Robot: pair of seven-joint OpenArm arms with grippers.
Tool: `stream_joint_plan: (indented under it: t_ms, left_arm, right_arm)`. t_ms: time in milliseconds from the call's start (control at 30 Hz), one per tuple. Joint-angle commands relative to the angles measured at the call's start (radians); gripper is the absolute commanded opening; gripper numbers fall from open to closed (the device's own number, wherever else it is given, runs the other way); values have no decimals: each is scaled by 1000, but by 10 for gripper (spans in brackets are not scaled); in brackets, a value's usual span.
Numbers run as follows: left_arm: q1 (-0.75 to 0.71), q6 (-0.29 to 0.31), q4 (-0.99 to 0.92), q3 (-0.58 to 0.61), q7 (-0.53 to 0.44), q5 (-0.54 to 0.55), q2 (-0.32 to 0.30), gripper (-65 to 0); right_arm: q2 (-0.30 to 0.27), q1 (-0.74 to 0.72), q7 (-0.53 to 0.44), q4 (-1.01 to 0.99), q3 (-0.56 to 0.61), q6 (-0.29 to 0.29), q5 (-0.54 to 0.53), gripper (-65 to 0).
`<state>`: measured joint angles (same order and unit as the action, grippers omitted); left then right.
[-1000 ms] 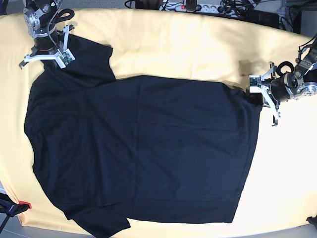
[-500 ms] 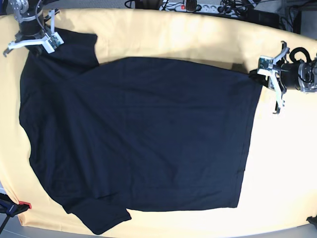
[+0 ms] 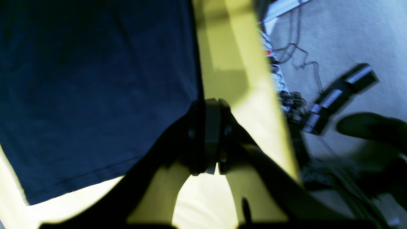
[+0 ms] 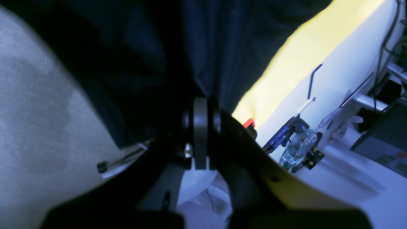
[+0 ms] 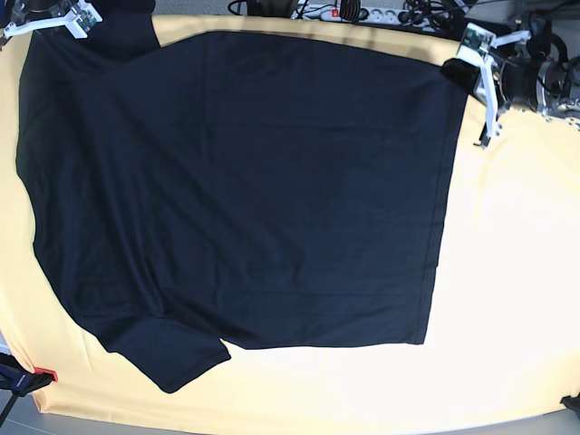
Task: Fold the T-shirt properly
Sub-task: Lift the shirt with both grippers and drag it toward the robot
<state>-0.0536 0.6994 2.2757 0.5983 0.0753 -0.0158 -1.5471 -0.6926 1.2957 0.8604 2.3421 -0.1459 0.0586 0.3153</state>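
Both arms' jaws pinch the T-shirt (image 5: pixel 245 190) at its far corners, stretching it flat over the bench (image 5: pixel 507 272) for folding.

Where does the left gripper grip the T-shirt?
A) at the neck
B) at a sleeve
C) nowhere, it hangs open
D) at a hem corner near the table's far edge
D: the left gripper is closed on the T-shirt at its hem corner.

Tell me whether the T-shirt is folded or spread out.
Spread out. The T-shirt is held up by its far edge as one layer over the yellow cloth, body and near sleeve showing, no fold made yet.
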Motion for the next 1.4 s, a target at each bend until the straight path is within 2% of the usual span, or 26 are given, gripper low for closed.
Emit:
stream_joint_plan:
  t_ms: [0, 100, 200, 300, 400, 467, 567, 733, 833, 933, 1000, 1167, 1233, 1300, 1367]
  left_arm:
    - [-11, -1, 20, -10, 13, 11, -6, -650]
    - [-50, -1, 56, -9, 118, 75, -6, -650]
    - [-65, -1, 81, -9, 226, 130, -6, -650]
    - [-62, -1, 81, -10, 244, 112, -6, -650]
    - [-62, -1, 81, -10, 244, 45, -6, -650]
    - [-62, -72, 81, -10, 244, -11, -6, -650]
    - [-62, -213, 81, -10, 244, -100, -6, -650]
    - [-62, -438, 81, -10, 244, -201, -6, -650]
    - [-62, -536, 51, -10, 244, -251, 45, -650]
    - [-62, -616, 1, -10, 243, -291, 106, -650]
    - [-56, -650, -37, -10, 240, -316, 143, -650]
    - [28, -652, -144, -10, 225, -317, 228, -650]
    - [69, -652, -200, -10, 185, -304, 264, -650]
    - [106, -650, -254, -10, 138, -263, 299, -650]
    - [138, -642, -299, -10, 119, -229, 332, -650]
  right_arm:
    - [-3, 13, 18, 14, -6, -10, 6, -650]
    - [-3, 13, 24, 14, -6, -10, 1, -650]
    - [-3, 13, -31, 14, -6, -10, 0, -650]
    - [-3, 13, -96, 14, -6, -10, 0, -650]
    - [-3, -16, -109, 14, -6, -10, 0, -650]
    - [-3, -75, -131, 14, -6, -9, 0, -650]
    - [-5, -158, -173, 14, -6, 15, -3, -650]
    - [-39, -278, -192, 14, -6, 56, -81, -650]
    - [-42, -336, -246, 14, -6, 59, -94, -650]
    - [-42, -416, -269, 14, -6, 90, -175, -650]
    - [-42, -470, -284, -20, -6, 118, -218, -650]
    - [-43, -607, -309, -151, -6, 126, -251, -650]
    - [-43, -657, -311, -189, -6, 135, -312, -650]
    - [-42, -700, -312, -219, -6, 196, -355, -650]
    - [-42, -739, -317, -248, -6, 234, -392, -650]
